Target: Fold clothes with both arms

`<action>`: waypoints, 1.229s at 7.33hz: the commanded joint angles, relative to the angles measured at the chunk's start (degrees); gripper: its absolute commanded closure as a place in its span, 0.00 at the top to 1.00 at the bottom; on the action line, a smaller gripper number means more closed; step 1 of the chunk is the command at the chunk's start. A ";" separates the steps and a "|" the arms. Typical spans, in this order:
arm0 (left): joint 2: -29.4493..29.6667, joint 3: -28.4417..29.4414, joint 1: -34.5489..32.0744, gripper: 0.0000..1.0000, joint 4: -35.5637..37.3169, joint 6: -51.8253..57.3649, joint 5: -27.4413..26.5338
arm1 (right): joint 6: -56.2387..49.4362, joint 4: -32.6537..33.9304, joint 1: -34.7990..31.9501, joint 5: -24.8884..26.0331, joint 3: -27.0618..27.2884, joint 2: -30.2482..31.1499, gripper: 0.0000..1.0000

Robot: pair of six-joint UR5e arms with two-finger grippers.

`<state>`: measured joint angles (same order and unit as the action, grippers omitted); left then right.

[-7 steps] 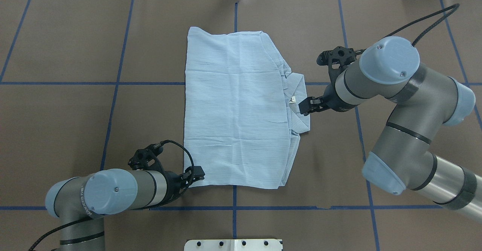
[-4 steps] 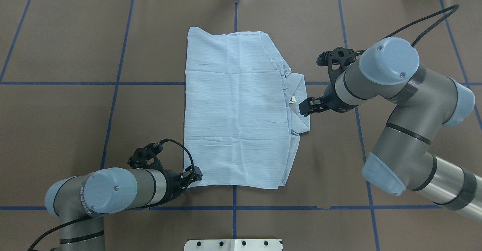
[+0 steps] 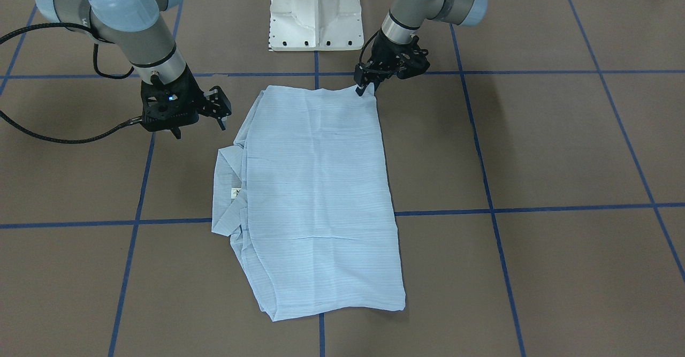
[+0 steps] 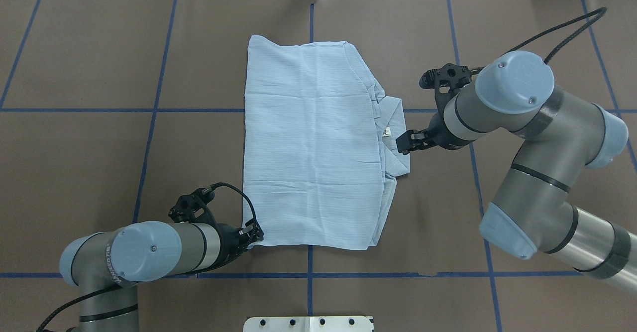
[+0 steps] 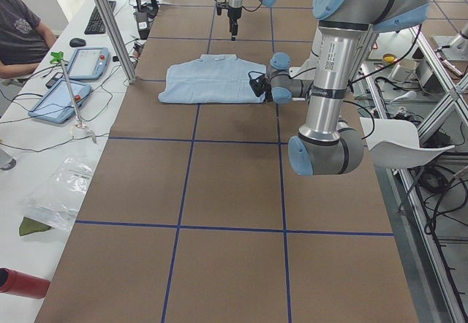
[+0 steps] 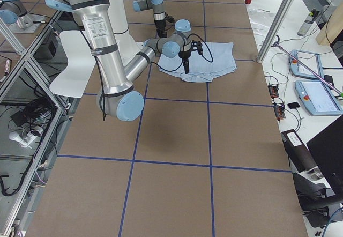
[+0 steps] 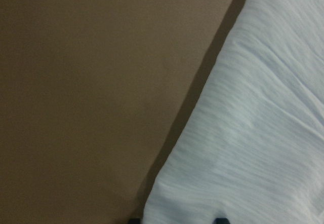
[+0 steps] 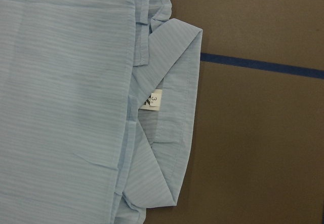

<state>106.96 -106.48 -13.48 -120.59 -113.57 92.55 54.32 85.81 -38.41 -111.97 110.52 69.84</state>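
Folded shirt at mid-frame, a gripper at two of its edges.
The shirt lies flat on the table. The left gripper is at its lower-left corner, tips narrowly apart beside the cloth edge. The right gripper hovers at the collar on the right; it is wide open.

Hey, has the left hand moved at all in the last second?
No, the left hand has stayed practically in place in the overhead view, at the shirt corner.
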 commanded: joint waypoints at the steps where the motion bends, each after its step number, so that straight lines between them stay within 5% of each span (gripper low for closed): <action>1: 0.00 -0.13 -0.06 0.03 0.00 -0.08 0.00 | 0.00 0.06 0.00 -0.09 0.13 0.03 1.00; 5: 0.00 -2.75 -0.32 0.00 0.09 0.45 0.17 | 4.80 -0.02 1.57 -0.53 0.83 0.03 1.00; 9: 0.17 -2.85 -0.41 0.00 0.09 0.54 0.17 | 30.32 0.15 9.38 1.05 3.38 -1.37 1.00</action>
<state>107.02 -109.30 -13.88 -120.50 -113.04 92.72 74.70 85.86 -31.85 -111.69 113.37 69.06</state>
